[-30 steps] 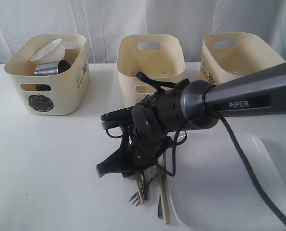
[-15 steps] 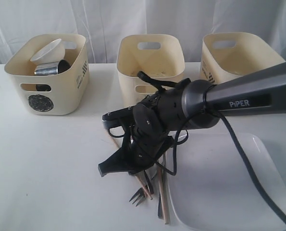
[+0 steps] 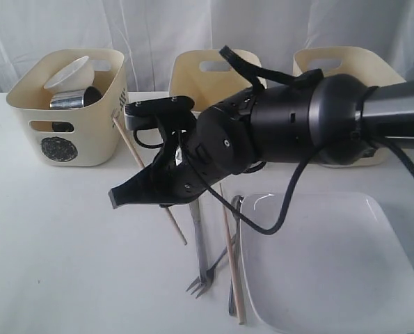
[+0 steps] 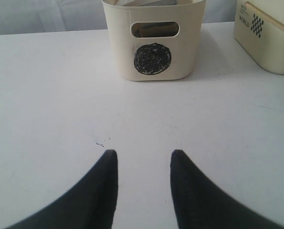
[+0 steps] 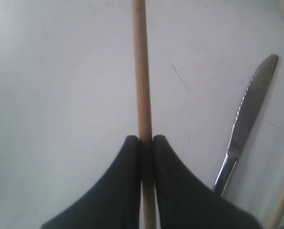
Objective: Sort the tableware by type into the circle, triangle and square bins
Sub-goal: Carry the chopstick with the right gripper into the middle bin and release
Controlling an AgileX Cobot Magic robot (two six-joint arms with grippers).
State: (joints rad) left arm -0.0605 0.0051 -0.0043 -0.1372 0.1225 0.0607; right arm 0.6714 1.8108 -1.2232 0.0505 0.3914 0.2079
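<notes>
My right gripper (image 3: 153,193) (image 5: 144,139) is shut on a wooden chopstick (image 3: 125,139) (image 5: 142,71), held slanted above the table in front of the bins. Below it lie a second chopstick (image 3: 229,257), a fork (image 3: 201,259) and a knife (image 5: 247,119), beside the large white square plate (image 3: 332,271). The circle bin (image 3: 88,132) (image 4: 153,43) at the left holds a white bowl (image 3: 71,73) and a steel mug (image 3: 73,100). The marks on the middle bin (image 3: 217,80) and right bin (image 3: 346,66) do not show. My left gripper (image 4: 143,155) is open over bare table, facing the circle bin.
White curtain hangs behind the three bins. The right arm's dark body (image 3: 290,125) covers the front of the middle bin. A second cream bin's corner (image 4: 268,38) shows in the left wrist view.
The right gripper has shut on one chopstick and lifted it from the cutlery pile, up and to the left. The fork now lies uncovered. The left gripper has not moved.
</notes>
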